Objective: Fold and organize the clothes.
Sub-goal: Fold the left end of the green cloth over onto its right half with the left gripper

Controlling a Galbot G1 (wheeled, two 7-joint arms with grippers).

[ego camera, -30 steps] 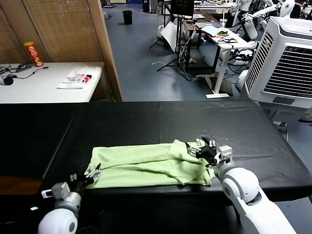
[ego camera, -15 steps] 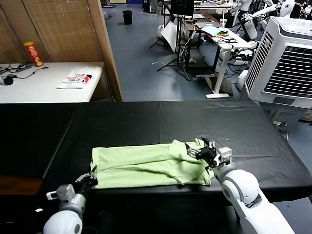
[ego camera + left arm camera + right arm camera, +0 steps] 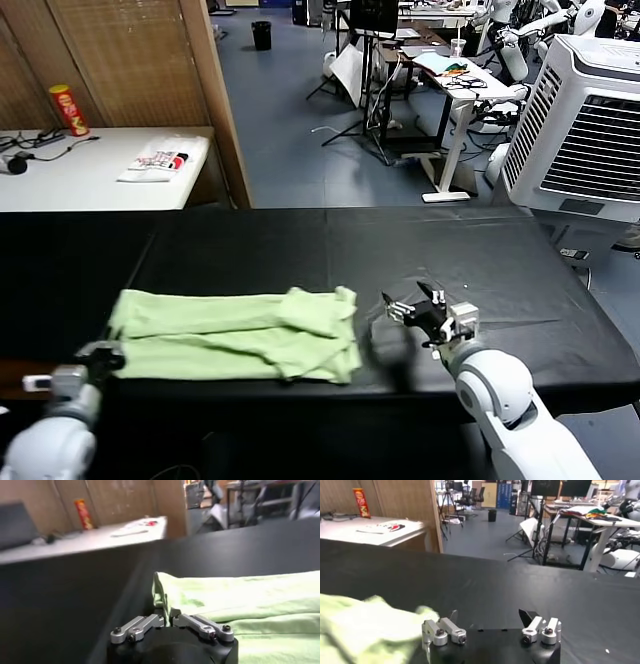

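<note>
The clothes, one pale lime-green shirt [image 3: 235,333], lie folded in a long band on the black table cover [image 3: 300,240], left of the middle near the front edge. My left gripper [image 3: 100,352] sits at the shirt's left end, shut on the fabric edge [image 3: 161,596]; in the left wrist view its fingertips [image 3: 167,615] pinch a fold of the shirt [image 3: 240,600]. My right gripper [image 3: 415,308] stands open a little to the right of the shirt, with nothing between its fingers [image 3: 490,615]. The shirt's near end [image 3: 365,622] shows beside it.
A white side table [image 3: 90,180] at the back left carries a red can [image 3: 68,108] and a flat packet [image 3: 155,158]. A wooden partition [image 3: 215,100] stands behind the table. A white air cooler [image 3: 590,120] is at the right.
The left gripper shut on the shirt's left end and moved left, dragging the whole shirt with it. The shirt slid away from the right gripper, which stayed open in place.
</note>
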